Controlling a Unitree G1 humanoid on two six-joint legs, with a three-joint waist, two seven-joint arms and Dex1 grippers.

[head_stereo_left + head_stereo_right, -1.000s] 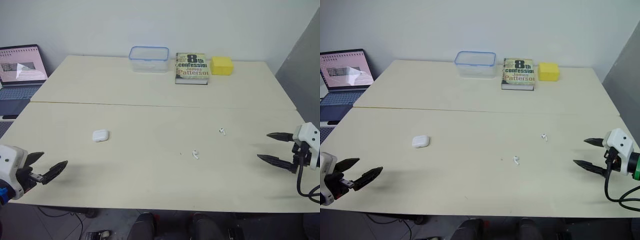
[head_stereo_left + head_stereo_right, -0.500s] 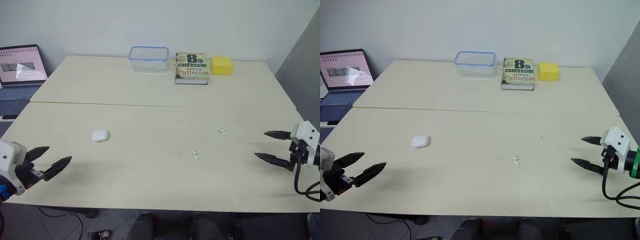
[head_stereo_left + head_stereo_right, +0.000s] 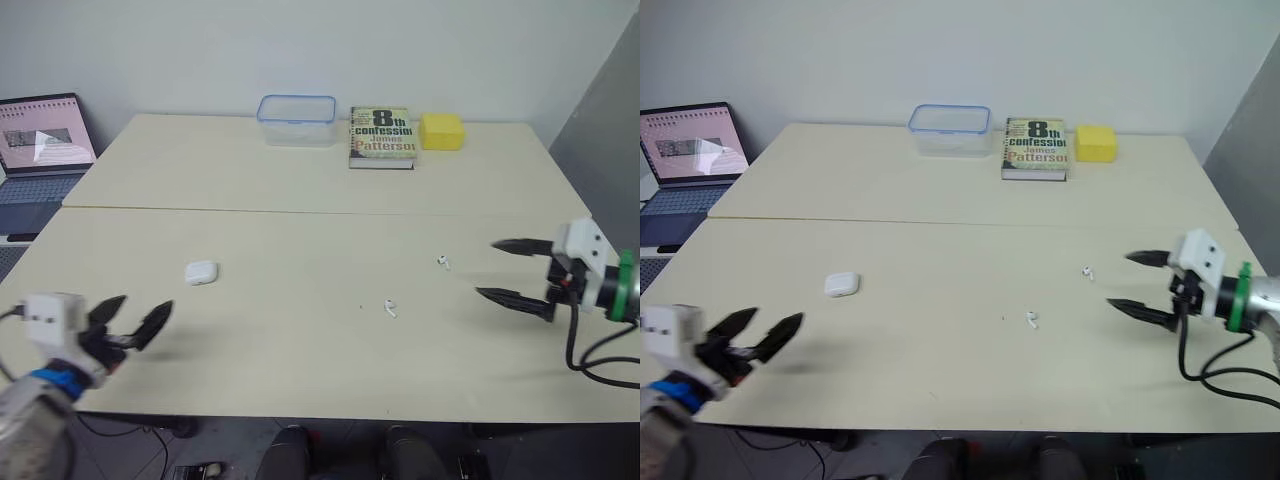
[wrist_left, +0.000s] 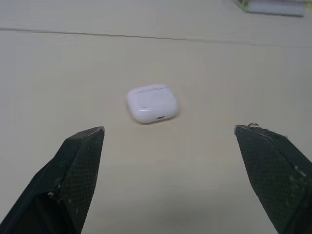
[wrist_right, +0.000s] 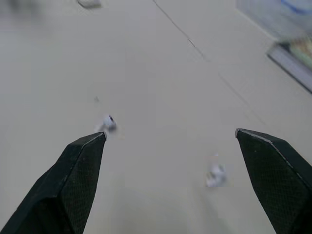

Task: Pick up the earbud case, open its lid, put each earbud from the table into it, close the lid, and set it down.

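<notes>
- The earbud case (image 4: 152, 103) lies shut and flat on the table (image 3: 300, 185), on the robot's left half, well apart from the 2 earbuds.
- The left gripper (image 3: 146, 304) hovers near the front edge with its fingers spread wide and nothing in them. In its wrist view the case sits ahead, between the 2 fingers, and is not touched.
- The right gripper (image 3: 486, 268) is also spread wide and empty. It is near the farther earbud (image 3: 443, 262), and the nearer earbud (image 3: 391, 309) lies toward the middle of the table.
- Judged step: the approach to the first pick, with no part of the task done yet.
- Risk 1: the case looks smooth and rounded, so an off-centre pinch could squirt it out or shove it across the table.
- Risk 2: the case is low, so coming down too far could jam the fingertips on the tabletop, and stopping too high would catch only its curved top.
- Risk 3: a grip across the lid seam would clamp the lid shut, leaving the right gripper nothing to open.
- Risk 4: the earbuds are tiny and light, and a sweep of the right gripper's spread fingers could flick 1 away or toward the table edge.
- The clear container (image 3: 297, 118), the book (image 3: 382, 133), the yellow block (image 3: 442, 130) and the laptop (image 3: 40, 145) sit well apart and look unlikely to interfere.
</notes>
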